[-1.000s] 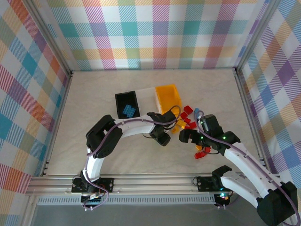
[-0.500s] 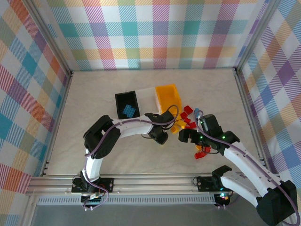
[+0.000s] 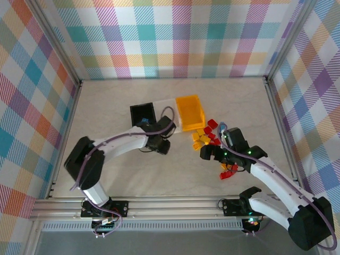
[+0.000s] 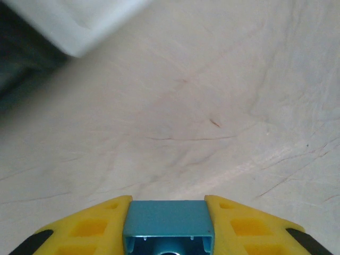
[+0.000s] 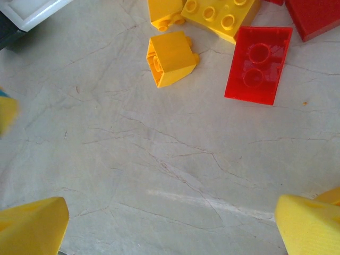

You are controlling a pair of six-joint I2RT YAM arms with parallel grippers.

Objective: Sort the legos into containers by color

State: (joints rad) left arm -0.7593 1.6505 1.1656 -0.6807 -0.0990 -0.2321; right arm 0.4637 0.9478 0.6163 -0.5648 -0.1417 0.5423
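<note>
Three containers, overhead view: black bin [image 3: 139, 111], clear bin [image 3: 171, 103] and yellow-orange bin [image 3: 190, 110] in a row mid-table [image 3: 106, 106]. Loose red and yellow legos [image 3: 206, 134] lie just right of the yellow-orange bin, toward the table's right edge. On the near side of the black and clear bins sits the left gripper [image 3: 159, 144]. Beside the loose legos is the right gripper [image 3: 208, 154], jaws wide.

Left wrist view: yellow fingers [image 4: 87, 228] clamped on one light blue brick [image 4: 169, 226] above bare surface, with a clear bin corner at upper left.

Right wrist view: spread fingertips [image 5: 32, 226] holding nothing. A small yellow brick [image 5: 171, 57] and a red two-stud brick [image 5: 258, 65] rest on the surface beyond.
</note>
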